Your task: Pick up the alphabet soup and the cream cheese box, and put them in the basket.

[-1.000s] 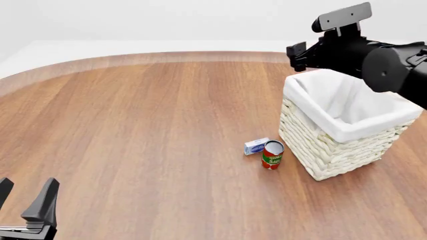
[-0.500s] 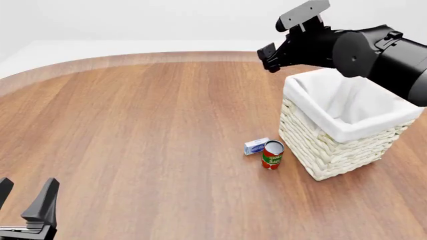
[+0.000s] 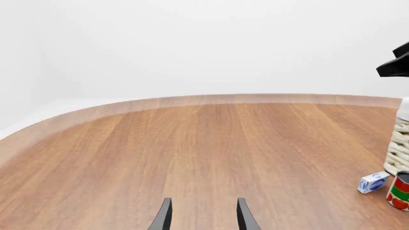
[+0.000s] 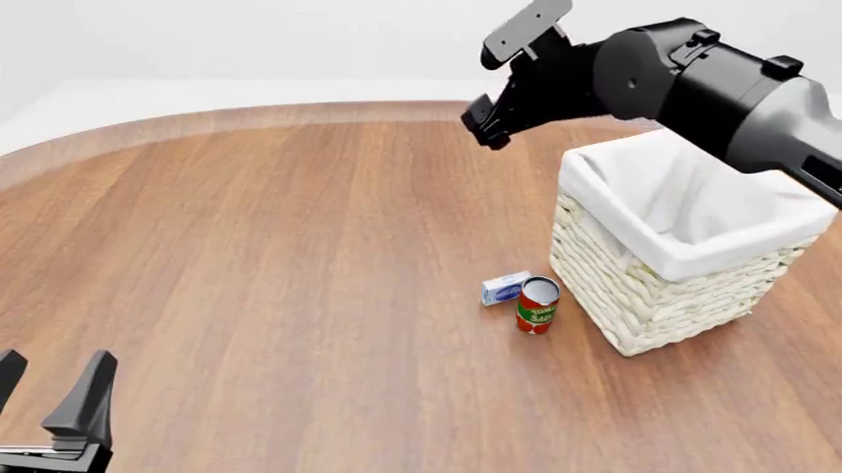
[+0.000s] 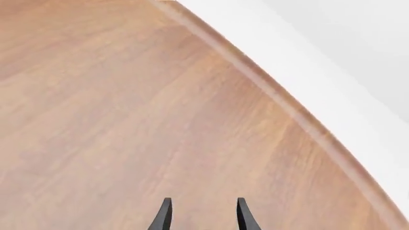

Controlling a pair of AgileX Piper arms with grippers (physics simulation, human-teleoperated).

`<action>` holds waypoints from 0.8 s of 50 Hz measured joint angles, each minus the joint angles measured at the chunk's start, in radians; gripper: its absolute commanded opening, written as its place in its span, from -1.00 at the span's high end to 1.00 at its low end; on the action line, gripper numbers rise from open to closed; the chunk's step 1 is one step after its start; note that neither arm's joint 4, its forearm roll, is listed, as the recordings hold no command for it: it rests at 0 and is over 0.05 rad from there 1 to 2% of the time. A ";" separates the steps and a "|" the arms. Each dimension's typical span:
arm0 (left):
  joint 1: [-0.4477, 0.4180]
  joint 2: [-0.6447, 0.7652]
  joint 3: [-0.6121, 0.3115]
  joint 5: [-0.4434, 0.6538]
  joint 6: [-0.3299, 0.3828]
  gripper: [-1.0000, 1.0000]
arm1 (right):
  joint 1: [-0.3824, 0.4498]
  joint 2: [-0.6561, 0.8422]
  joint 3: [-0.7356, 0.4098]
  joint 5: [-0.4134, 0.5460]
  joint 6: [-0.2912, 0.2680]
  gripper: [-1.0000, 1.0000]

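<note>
The cream cheese box [image 4: 506, 288] lies on the table just left of the basket [image 4: 658, 296]; it also shows in the left wrist view [image 3: 373, 182]. The alphabet soup is right beside the cream cheese box. My right gripper [image 4: 480, 126] hangs high over the far table, left of the basket's far corner. In its wrist view the right gripper [image 5: 203, 218] is open and empty over bare wood. My left gripper [image 4: 46, 394] is open and empty at the near left; its wrist view [image 3: 203, 218] shows the same.
The alphabet soup, a red can with a green band [image 4: 537, 304], stands upright right beside the cream cheese box, against the basket's near-left side; it also shows in the left wrist view [image 3: 399, 190]. The round wooden table's [image 4: 263, 246] far edge curves behind.
My right arm has swung left, from above the basket's far side to over the far table left of it. The left gripper and the objects have not moved.
</note>
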 measured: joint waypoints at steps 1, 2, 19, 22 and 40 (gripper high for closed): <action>0.000 0.000 0.000 0.000 0.000 -1.00 | 0.003 0.008 -0.012 0.011 -0.005 -1.00; 0.000 -0.001 0.000 0.001 0.000 -1.00 | 0.007 0.015 -0.022 0.022 -0.010 -1.00; 0.000 -0.003 0.000 0.003 0.000 -1.00 | 0.054 0.153 -0.234 0.244 -0.083 -1.00; 0.000 -0.002 0.000 0.002 0.000 -1.00 | 0.056 0.175 -0.262 0.279 -0.096 -1.00; 0.000 0.007 0.001 -0.008 0.000 -1.00 | 0.065 0.254 -0.412 0.454 -0.161 -1.00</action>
